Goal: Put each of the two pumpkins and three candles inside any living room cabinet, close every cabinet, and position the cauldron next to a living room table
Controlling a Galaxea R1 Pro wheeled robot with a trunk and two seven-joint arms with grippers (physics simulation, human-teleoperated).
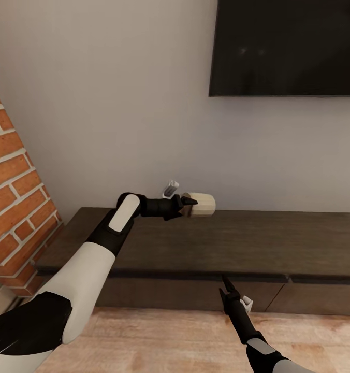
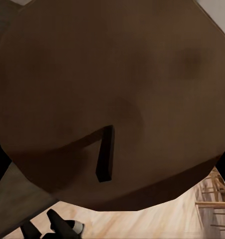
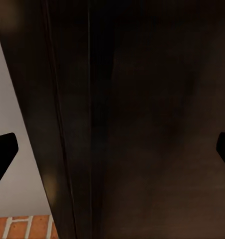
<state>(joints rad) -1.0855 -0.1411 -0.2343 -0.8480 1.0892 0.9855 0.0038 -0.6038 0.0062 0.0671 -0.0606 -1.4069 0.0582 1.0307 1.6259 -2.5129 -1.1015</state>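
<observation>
Left arm: we saw our white and black left arm rising from the near left corner of the head view, reaching forward over the cabinet top.
Floor: light wooden boards (image 1: 159,339) lay beneath both arms, on the near side of the cabinet.
Right claw: our right gripper (image 1: 225,288) pointed up at the cabinet's front edge, just below the lip of the top. In the head view its fingers looked close together; in the right wrist view the two dark fingertips (image 3: 3,153) sat far apart at the picture's edges, with nothing between them. We took it as spread apart and empty.
Cabinet: the long dark-brown unit (image 1: 278,248) stood directly ahead of the right claw, its drawer fronts flush and closed where we could see them. Its dark wood (image 3: 142,124) ran close before the right wrist camera.
Left claw: our left gripper (image 1: 188,203) hung above the rear of the cabinet top, clamped on the candle.
Candle: a stubby cream cylinder (image 1: 201,204) lay sideways between the left fingers, held off the cabinet top. From the left wrist its round end (image 2: 112,99) showed brownish in shade, with the dark wick (image 2: 106,154) sticking out.
Brick pier: red brick (image 1: 12,207) stood beside the left arm, past the cabinet's end.
Wall: pale grey (image 1: 118,103) behind the held candle.
Television: a black screen (image 1: 286,46) hung on the wall, above and beyond the left claw.
</observation>
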